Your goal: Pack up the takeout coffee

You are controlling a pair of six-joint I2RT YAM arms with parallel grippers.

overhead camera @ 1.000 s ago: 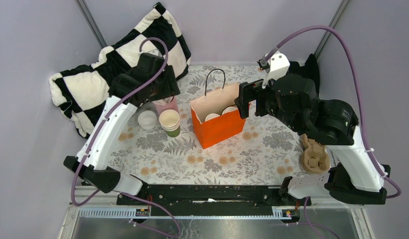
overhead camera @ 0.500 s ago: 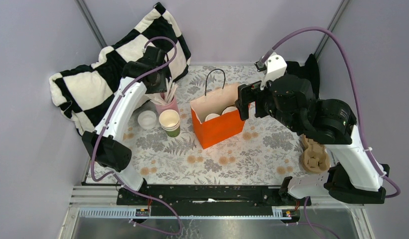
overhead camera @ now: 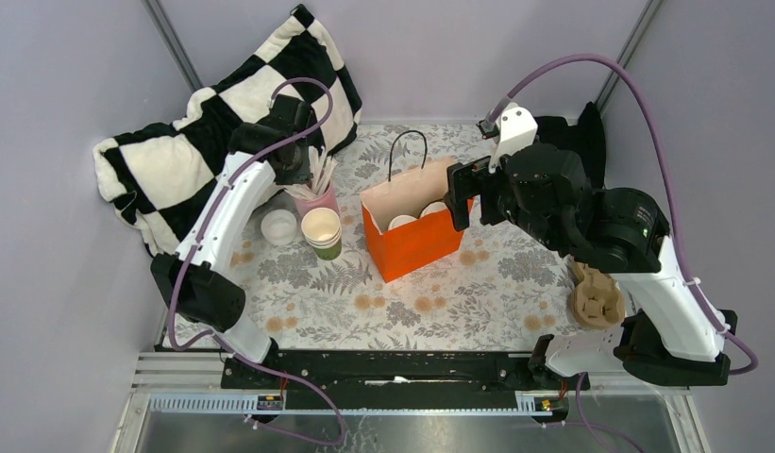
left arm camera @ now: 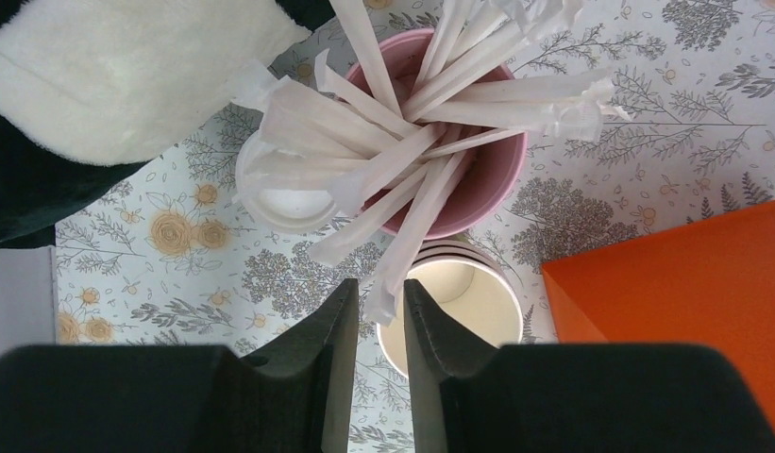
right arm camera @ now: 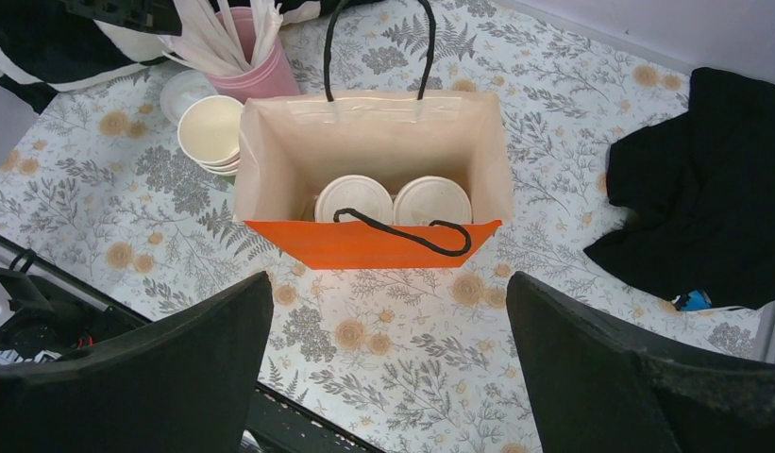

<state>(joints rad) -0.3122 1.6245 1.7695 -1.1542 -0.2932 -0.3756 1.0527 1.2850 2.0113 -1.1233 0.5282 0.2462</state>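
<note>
Clearly, right wrist view: lidded cups (right arm camera: 354, 198) side by side in orange bag (right arm camera: 364, 243), middle of table (right arm camera: 553, 264) (left wrist view catches only bag corner). Above, right gripper (right arm camera: 388, 283) spread wide; left gripper (left arm camera: 380, 293) nearly together about wrapped stick (left arm camera: 416, 226) tip, perhaps pinching, cannot tell.

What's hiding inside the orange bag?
Two round white lids sit side by side at the bottom of the orange bag. The cups beneath are covered by the lids.
</note>
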